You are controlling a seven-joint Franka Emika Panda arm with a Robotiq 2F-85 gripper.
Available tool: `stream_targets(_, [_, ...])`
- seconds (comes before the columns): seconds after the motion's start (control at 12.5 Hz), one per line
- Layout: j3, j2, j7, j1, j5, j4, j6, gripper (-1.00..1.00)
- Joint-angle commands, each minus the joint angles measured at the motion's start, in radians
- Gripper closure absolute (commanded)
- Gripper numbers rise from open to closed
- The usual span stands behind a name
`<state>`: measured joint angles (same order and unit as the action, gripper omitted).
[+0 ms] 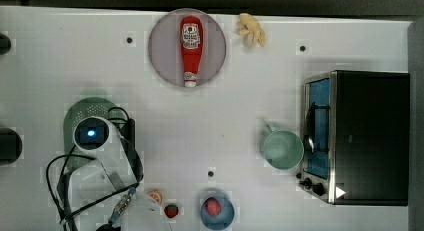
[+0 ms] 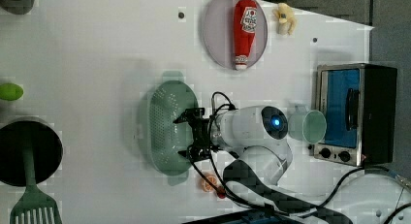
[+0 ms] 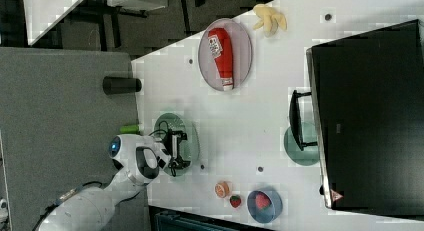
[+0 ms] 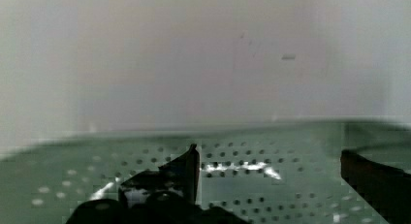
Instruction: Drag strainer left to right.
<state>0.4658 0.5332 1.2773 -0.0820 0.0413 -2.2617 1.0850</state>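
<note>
The strainer (image 2: pixel 162 117) is a pale green oval colander full of small holes, lying on the white table at the top view's left (image 1: pixel 82 113), with my arm partly covering it. My gripper (image 2: pixel 186 136) is open and reaches down into its bowl, with one finger toward each long end. In the wrist view the perforated green wall (image 4: pixel 271 151) lies just beyond my gripper (image 4: pixel 276 180), whose two dark fingertips (image 4: pixel 190 168) stand wide apart with nothing between them. In the right view my gripper (image 3: pixel 179 150) is over the strainer (image 3: pixel 165 122).
A mint-green mug (image 1: pixel 282 148) stands beside a toaster oven (image 1: pixel 360 136) at the top view's right. A ketchup bottle (image 1: pixel 191 48) lies on a grey plate (image 1: pixel 160 46), with a banana (image 1: pixel 251 30) nearby. A blue bowl (image 1: pixel 217 211), strawberry (image 1: pixel 171 210) and orange slice (image 1: pixel 155 195) sit beside my arm's base.
</note>
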Motion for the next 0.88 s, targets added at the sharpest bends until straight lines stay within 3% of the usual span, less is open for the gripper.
stream_targets(0.08, [-0.016, -0.013, 0.049, -0.039, 0.013, 0.029, 0.057, -1.0])
stream_targets(0.48, [-0.063, -0.026, 0.047, -0.038, 0.033, 0.008, 0.061, -1.0])
stream_targets(0.88, [-0.118, -0.08, 0.039, 0.003, 0.046, -0.048, 0.062, -1.0])
